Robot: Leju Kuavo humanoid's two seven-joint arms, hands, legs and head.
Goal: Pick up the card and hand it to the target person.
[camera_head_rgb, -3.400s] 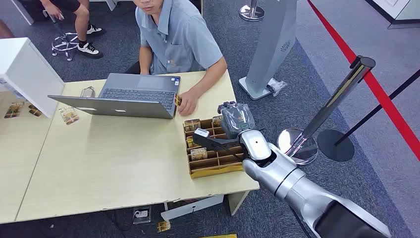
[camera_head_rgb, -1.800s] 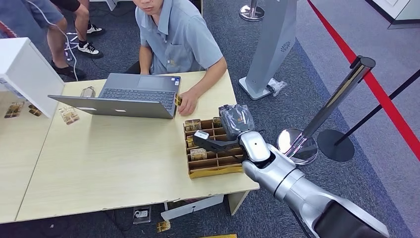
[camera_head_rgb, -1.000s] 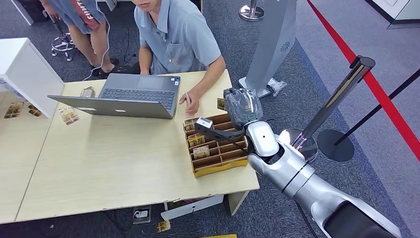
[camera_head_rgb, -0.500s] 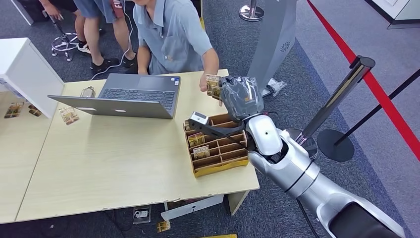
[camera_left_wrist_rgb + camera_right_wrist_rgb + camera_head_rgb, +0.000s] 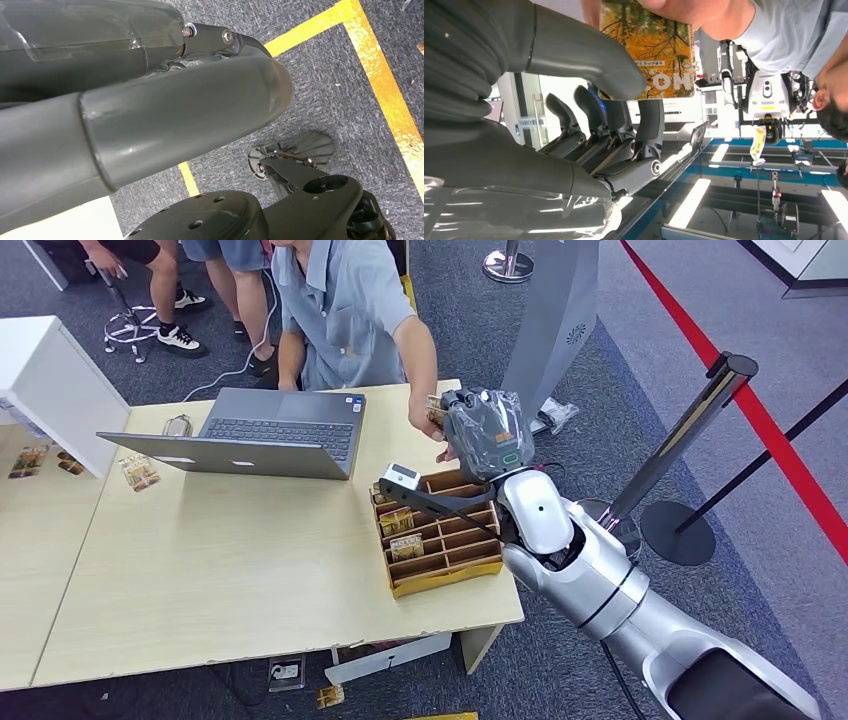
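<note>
While raised over the worktop [image 5: 250, 540] toward the person [image 5: 350, 310], right hand [image 5: 487, 432] with thumb and fingers [image 5: 649, 125] pinching card [image 5: 649, 47], already grasped by person's hand [image 5: 432, 425] for handover; left hand state untellable.

Card [image 5: 651, 47] with autumn-tree picture, large pale letters along its edge, perhaps "HO", turned upside down and partly cut off, a line of small print above them too fine to read
</note>
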